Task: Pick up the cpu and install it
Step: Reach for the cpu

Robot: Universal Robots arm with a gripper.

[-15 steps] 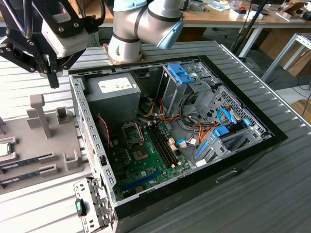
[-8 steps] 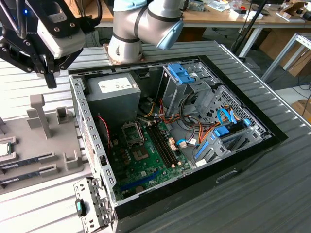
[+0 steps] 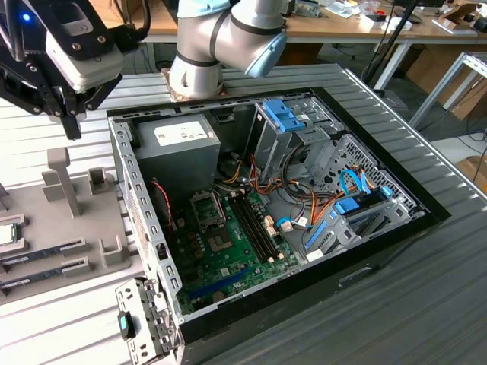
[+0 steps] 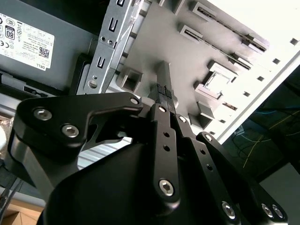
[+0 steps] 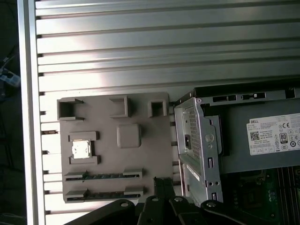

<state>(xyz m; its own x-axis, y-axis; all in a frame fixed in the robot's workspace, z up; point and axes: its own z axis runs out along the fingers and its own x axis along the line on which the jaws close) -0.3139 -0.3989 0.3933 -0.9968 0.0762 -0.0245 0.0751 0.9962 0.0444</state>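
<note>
The cpu (image 5: 80,150), a small square chip with a silver top, lies flat in its holder on the grey fixture tray (image 5: 140,161). In the exterior view the cpu (image 3: 6,232) sits at the far left edge, and in the second wrist view the cpu (image 4: 216,80) shows as a bright square. My gripper (image 3: 74,131) hangs above the tray, well apart from the chip. The gripper (image 4: 162,86) is shut, its black fingers pressed together with nothing between them. The gripper (image 5: 161,182) is beside the case wall. The motherboard's socket (image 3: 207,209) lies inside the open computer case (image 3: 426,217).
Two memory sticks (image 5: 103,176) lie in slots on the tray beside the chip. An upright post (image 3: 62,179) rises from the tray below the gripper. The case's metal side wall (image 3: 141,220) and power supply (image 3: 175,141) stand between the tray and the motherboard. The slatted table (image 5: 164,47) surrounds everything.
</note>
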